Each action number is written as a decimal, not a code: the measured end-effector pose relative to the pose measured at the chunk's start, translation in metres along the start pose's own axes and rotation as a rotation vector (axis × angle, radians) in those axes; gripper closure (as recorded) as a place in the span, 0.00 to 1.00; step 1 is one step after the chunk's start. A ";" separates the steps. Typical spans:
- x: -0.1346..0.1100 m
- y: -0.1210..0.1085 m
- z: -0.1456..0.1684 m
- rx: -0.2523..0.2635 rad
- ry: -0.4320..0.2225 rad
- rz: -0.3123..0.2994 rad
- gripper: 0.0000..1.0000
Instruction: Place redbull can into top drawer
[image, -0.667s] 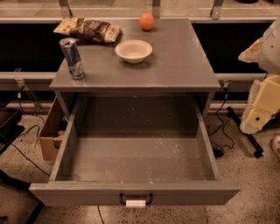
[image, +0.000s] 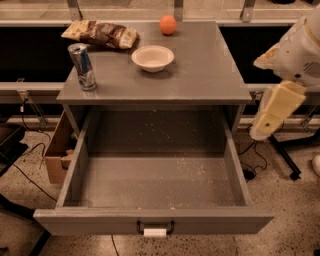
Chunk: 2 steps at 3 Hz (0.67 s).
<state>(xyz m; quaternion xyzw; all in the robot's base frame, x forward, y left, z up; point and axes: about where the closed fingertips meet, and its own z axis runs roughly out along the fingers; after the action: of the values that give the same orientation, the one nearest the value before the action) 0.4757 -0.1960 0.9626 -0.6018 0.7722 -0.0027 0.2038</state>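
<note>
camera view, one moment, items listed as seen

- worktop (image: 210, 70): grey cabinet top, seen from above and in front
- redbull can (image: 83, 66): blue-and-silver, stood upright near the front left corner of the worktop, well apart from the arm and outside the drawer
- white bowl (image: 153, 57): set near the middle of the worktop, to the right of the can and apart from it
- snack bag (image: 100, 34): brown-and-yellow, laid flat at the back left, behind the can
- orange ball-shaped item (image: 168, 24): placed at the back edge, behind the bowl
- top drawer (image: 100, 220): pulled far out toward the camera below the worktop; speckled grey floor exposed; black handle (image: 155, 227) and white tag (image: 155, 232) fixed at the centre of the front panel
- gripper (image: 262, 130): cream-coloured, carried on the white arm (image: 300, 50) at the right edge, held off the right side of the cabinet, beside the drawer's right wall and above the floor, tip angled down and to the left; nothing is seen held; whether it is spread or closed cannot be told
- cardboard box (image: 57, 155): stood on the speckled floor against the cabinet's left side
</note>
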 end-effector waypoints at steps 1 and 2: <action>-0.031 -0.031 0.037 0.004 -0.157 0.020 0.00; -0.070 -0.053 0.073 0.004 -0.358 0.083 0.00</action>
<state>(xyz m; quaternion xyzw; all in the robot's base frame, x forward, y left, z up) 0.5612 -0.1277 0.9310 -0.5600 0.7477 0.1115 0.3390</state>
